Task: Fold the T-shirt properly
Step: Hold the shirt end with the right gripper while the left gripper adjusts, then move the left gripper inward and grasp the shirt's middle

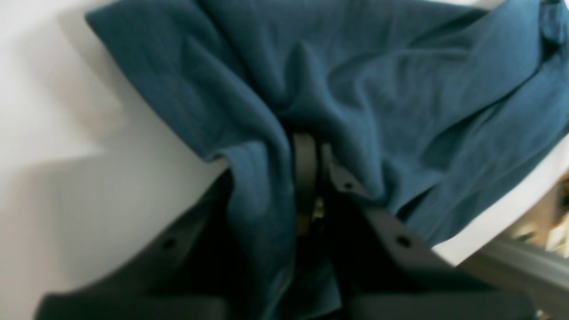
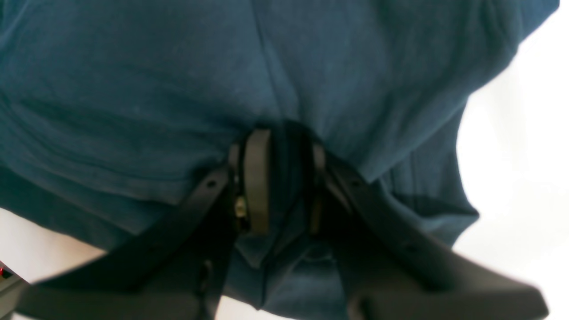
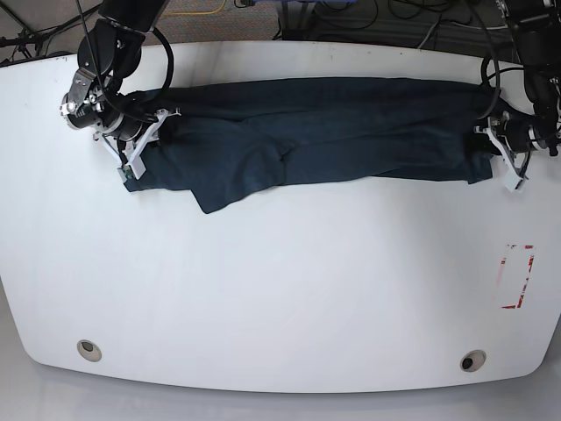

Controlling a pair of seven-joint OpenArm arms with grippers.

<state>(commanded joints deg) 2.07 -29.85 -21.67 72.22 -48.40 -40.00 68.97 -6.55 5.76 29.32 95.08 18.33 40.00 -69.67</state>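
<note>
T-shirt (image 3: 324, 132) lies stretched sideways along the far half of the white table (image 3: 280, 298), folded into a long dark band, with 1 flap hanging nearer the front at the base view's left. Right end effector (image 2: 284, 178) pinches the cloth at that left end; fabric bunches between its 2 pads (image 2: 257, 178). Left end effector (image 1: 313, 169) clamps the opposite end near the table edge, the cloth gathered into deep wrinkles around its fingers (image 1: 304, 173). Left wrist view is blurred. Red-and-white marking (image 3: 517, 276) sits on the table, well apart from the shirt.
</note>
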